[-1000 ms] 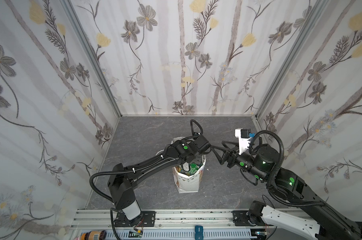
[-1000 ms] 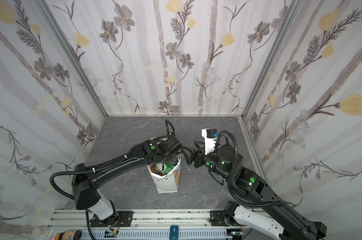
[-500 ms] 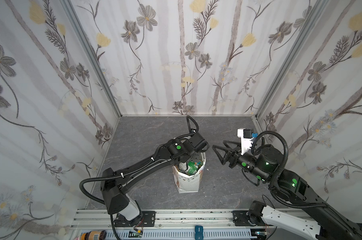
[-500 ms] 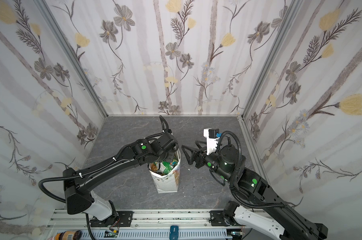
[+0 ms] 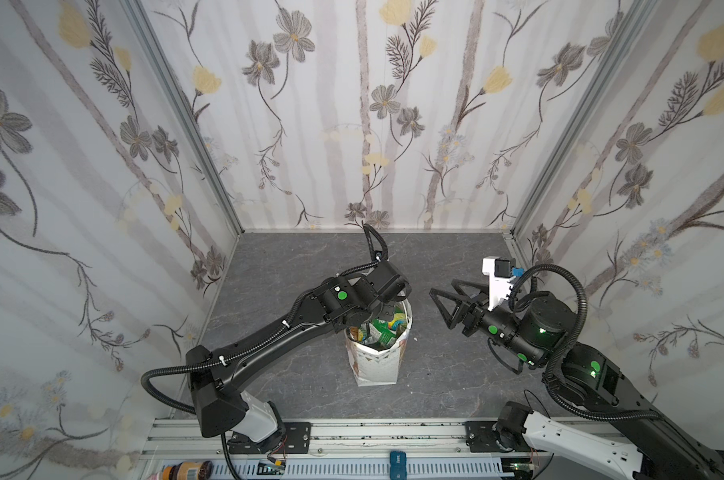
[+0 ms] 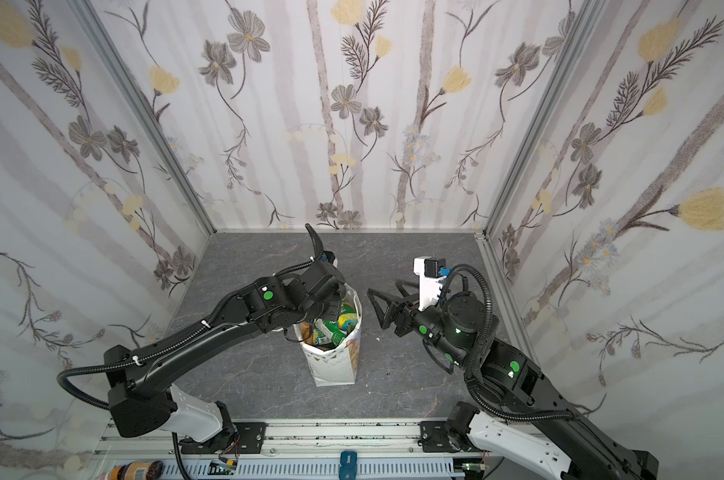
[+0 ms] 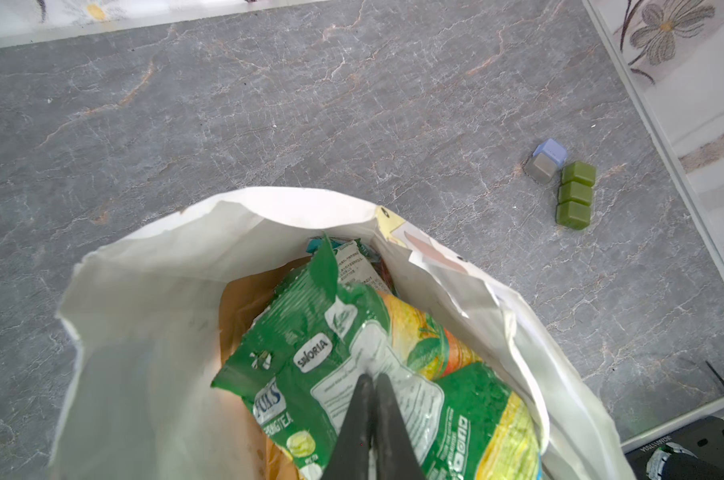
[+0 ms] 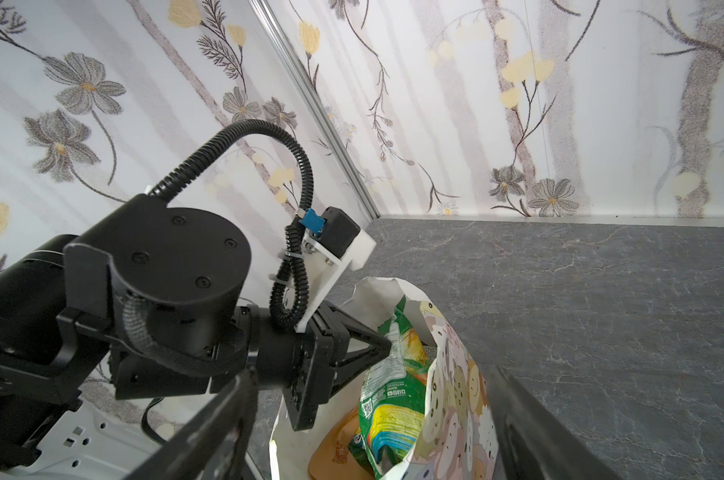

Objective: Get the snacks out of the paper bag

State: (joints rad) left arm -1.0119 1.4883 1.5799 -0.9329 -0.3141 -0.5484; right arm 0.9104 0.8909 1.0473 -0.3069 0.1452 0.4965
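The white paper bag (image 5: 376, 365) (image 6: 334, 368) stands upright mid-table with the snacks (image 5: 387, 328) (image 6: 331, 328) crowded inside. My left gripper (image 7: 372, 378) (image 8: 387, 343) reaches into its mouth from the left and is shut on the white label of a green packet (image 7: 343, 332) (image 8: 389, 395), whose top stands above the bag rim (image 7: 144, 291). Under it lie a second green-yellow packet (image 7: 476, 415) and a tan pouch (image 7: 239, 299) (image 8: 335, 449). My right gripper (image 5: 441, 305) (image 6: 376, 308) hangs open to the bag's right, apart from it, with nothing between its fingers.
Three olive-green cubes (image 7: 576, 195) and a grey and a blue cube (image 7: 545, 162) sit in the left wrist view near the side wall rail. Flowered walls close the table on three sides. The mounting rail (image 5: 352, 436) runs along the front edge.
My left arm has swung its elbow leftward and drawn the wrist back over the bag's left rim, jaws still shut. The right gripper has barely shifted beside the bag.
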